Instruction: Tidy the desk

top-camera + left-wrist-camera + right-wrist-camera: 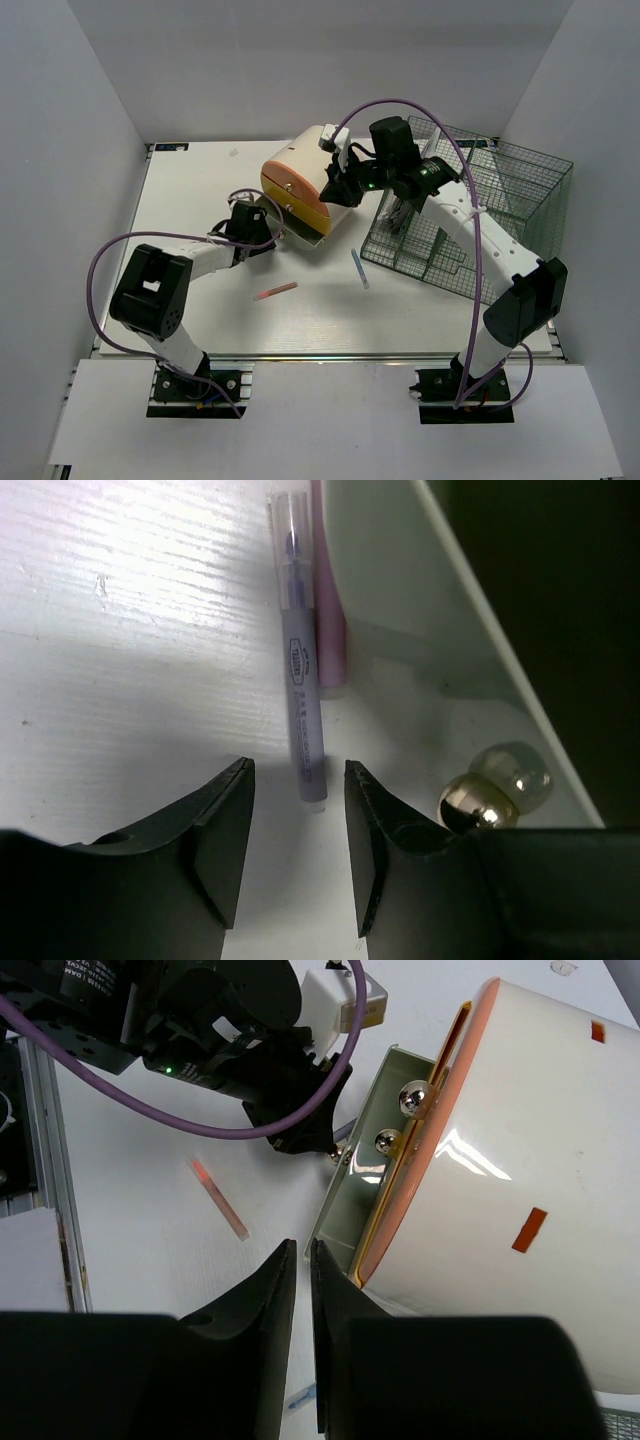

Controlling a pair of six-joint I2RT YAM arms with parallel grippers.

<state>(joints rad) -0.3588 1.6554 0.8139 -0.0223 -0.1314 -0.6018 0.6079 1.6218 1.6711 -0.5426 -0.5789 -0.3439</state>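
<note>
The white desk [190, 200] carries a cream container with an orange rim [300, 180], lying on its side with a grey-green drawer [368, 1185] pulled out. My left gripper [298, 770] is open low over the desk, its fingertips either side of the near end of a purple pen [300, 670]. That pen lies against a pink pen [331, 610] beside the drawer wall. My right gripper [303, 1245] hangs over the drawer's corner, jaws almost together with nothing between them. In the top view the left gripper [270, 228] is left of the container and the right gripper [338, 188] is at its right.
A dark green wire-mesh basket [470, 200] stands at the right. A red pen [275, 292] and a blue pen [360, 268] lie loose on the desk's middle. Three shiny knobs [412, 1098] stick out of the drawer fronts. White walls close in the desk.
</note>
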